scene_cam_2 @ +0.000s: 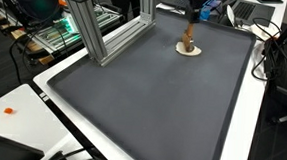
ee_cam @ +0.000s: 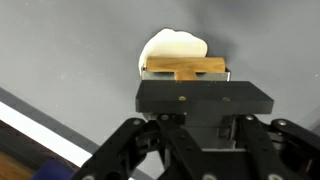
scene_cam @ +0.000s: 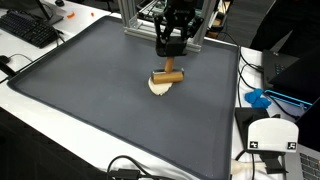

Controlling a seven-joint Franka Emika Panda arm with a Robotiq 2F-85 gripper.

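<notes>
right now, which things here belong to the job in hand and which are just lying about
In hand: wooden roller, clamped between the fingers; white disc beneath it; grey mat under both.
Lying about: keyboard; aluminium frame; blue object; white device, all off the mat.

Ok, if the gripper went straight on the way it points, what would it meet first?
The white round piece on the grey mat, right below the wooden roller that the gripper holds; whether they already touch is unclear.
</notes>
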